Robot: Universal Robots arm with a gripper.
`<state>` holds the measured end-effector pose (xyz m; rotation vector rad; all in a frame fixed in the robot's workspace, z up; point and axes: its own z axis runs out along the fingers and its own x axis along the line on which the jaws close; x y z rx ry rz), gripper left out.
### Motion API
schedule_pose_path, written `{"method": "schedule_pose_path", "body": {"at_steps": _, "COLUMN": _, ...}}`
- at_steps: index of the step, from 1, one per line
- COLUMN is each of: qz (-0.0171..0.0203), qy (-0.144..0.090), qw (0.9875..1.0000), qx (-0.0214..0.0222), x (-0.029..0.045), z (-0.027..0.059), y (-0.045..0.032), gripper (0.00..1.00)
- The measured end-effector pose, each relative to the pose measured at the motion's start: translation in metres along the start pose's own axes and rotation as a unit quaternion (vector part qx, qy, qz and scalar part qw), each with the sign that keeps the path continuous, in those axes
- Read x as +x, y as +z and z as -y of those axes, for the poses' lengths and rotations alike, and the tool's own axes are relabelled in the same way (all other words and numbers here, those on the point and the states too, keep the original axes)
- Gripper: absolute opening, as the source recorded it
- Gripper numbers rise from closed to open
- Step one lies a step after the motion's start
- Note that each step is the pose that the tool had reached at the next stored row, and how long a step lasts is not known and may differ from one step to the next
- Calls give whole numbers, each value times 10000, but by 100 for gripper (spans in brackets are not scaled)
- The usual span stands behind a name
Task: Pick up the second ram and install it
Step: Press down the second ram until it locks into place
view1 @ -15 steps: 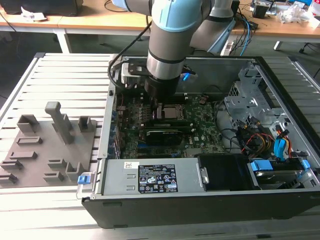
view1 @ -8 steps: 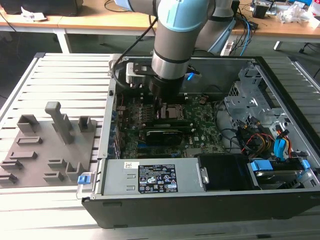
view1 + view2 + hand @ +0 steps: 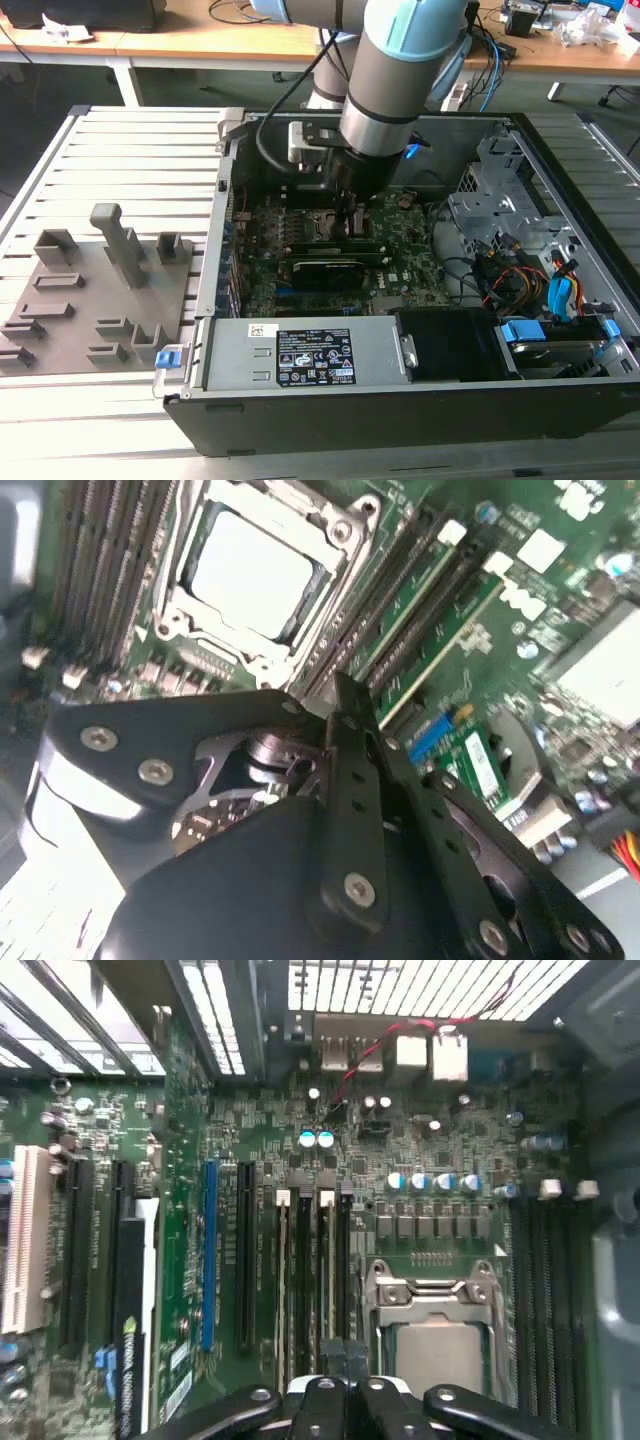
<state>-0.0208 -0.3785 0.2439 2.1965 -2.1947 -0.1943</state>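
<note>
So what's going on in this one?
A robot arm has reached down into an open computer case, with its gripper right over the memory slots beside the processor socket on the motherboard. Green memory sticks sit in those slots; whether the second ram is fully seated can't be told. A grey parts holder lies outside the case.

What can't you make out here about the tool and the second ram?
1. First wrist view: the tool is cut off by the picture's edge and covers the near ends of the memory slots.
2. Exterior view: the arm hides the tool and the slots beneath it.
3. Second wrist view: the tool's own body hides whether it holds the second ram.
</note>
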Motion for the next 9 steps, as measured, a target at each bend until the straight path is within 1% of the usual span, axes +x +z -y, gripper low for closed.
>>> {"method": "schedule_pose_path", "body": {"at_steps": 2, "qz": 0, "qy": -1, "qw": 10000, "qx": 0, "x": -19, "z": -21, "y": -202, "gripper": 11}}
{"method": "schedule_pose_path", "body": {"at_steps": 3, "qz": -1, "qy": 0, "qw": 10000, "qx": 0, "x": -27, "z": -28, "y": -266, "gripper": 11}}
{"method": "schedule_pose_path", "body": {"at_steps": 9, "qz": -1, "qy": 0, "qw": 10000, "qx": 0, "x": -27, "z": -29, "y": -271, "gripper": 11}}
